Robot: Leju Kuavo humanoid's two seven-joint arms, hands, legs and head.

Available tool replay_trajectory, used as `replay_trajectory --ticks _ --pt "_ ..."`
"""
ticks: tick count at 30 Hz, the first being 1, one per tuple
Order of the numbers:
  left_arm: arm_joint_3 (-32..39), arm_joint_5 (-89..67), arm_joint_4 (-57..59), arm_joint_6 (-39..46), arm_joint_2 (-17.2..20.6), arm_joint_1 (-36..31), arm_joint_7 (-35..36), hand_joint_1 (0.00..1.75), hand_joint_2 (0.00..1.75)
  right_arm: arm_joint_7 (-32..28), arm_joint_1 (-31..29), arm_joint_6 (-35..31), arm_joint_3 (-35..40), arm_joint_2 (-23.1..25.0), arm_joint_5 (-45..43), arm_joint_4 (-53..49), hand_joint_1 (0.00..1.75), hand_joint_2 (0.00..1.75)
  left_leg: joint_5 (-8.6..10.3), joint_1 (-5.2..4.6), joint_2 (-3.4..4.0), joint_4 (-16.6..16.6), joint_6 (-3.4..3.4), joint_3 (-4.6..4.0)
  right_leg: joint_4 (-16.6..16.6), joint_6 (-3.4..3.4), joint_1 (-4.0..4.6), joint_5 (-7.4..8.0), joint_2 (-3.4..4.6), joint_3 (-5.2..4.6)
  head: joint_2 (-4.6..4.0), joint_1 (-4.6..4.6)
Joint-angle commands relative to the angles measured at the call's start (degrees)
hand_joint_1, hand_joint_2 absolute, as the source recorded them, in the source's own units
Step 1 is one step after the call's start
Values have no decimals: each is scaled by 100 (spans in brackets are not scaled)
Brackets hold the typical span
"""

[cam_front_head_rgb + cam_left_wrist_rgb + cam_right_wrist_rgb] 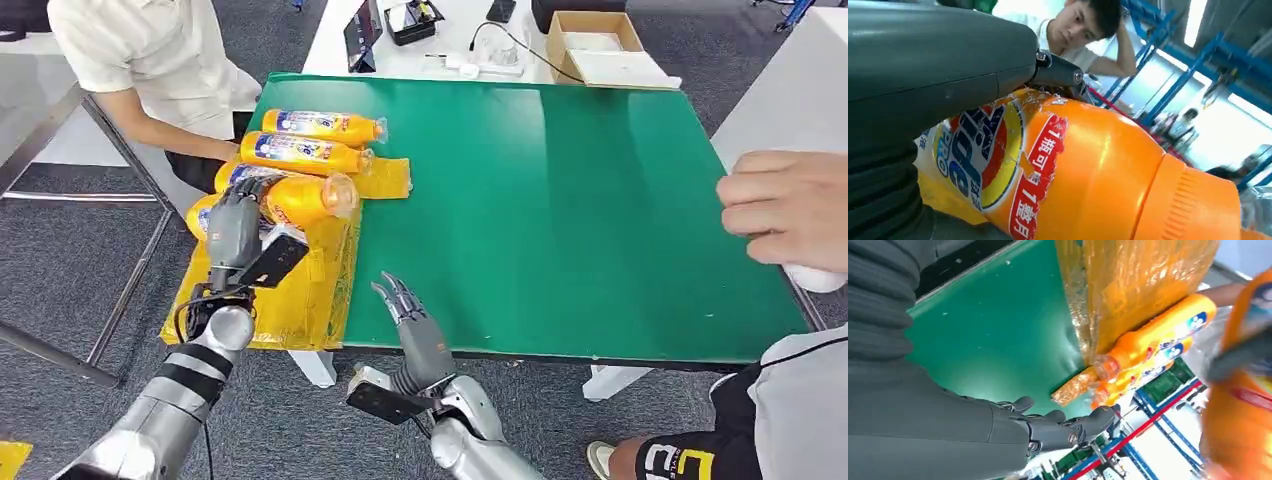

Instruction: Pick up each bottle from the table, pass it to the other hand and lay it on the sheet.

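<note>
Bottle of orange plastic with a blue-and-white label (290, 197), lying on its side, gripped around the body by left hand (236, 222), fingers (252, 186) clenched on it, over crinkled yellow plastic sheet (310, 290) at left edge of green-topped bench (560, 200). Three more orange bottles (320, 126) (300, 152) lying side by side just beyond, on far part of sheet. Right hand (405, 305) hovering near bench's near edge, fingers (1068, 432) released, grasping nothing, well apart from held bottle. Person's hand (790, 210) resting at right edge of bench.

Likely risks: smooth rounded bottle rolling off sheet toward bench edge once released; held bottle knocking the nearest laid bottle if set too far; sheet sliding where it overhangs left edge.
</note>
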Motion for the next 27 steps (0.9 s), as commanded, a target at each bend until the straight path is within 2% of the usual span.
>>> replay_trajectory --ticks 1,6,10,15,18,27 --pt "-912 -1531 2741 -53 66 -1317 632 175 175 -136 -106 311 86 39 -181 -6 0 175 -4 5 -15 0 -8 19 0 -12 6 -10 -17 25 0 0" --pt "-835 -1551 3137 -752 -17 -1609 810 175 175 -149 -86 378 109 25 -236 -46 0 175 -4 7 -5 2 -6 11 0 -9 7 -6 -9 14 0 0" --pt "-744 -1473 3247 -1221 -15 -1718 693 175 175 -234 -71 372 106 -5 -298 -54 0 175 -8 7 0 3 -7 15 2 -11 8 -9 -3 18 0 0" --pt "-743 -1472 3247 -1234 -32 -1733 701 175 175 -236 -69 376 105 -4 -301 -51 0 175 -20 15 -8 10 -14 37 7 -21 16 -24 -12 44 0 -2" --pt "-746 -1472 3255 -1243 -43 -1722 701 175 175 -236 -72 381 107 2 -301 -50 0 175 -5 6 -5 2 -6 10 1 -9 7 -8 -7 14 0 2" --pt "-746 -1472 3255 -1243 -43 -1722 701 175 175 -236 -72 381 107 2 -301 -50 0 175 -9 7 -3 4 -8 14 2 -11 8 -11 -6 18 0 0"
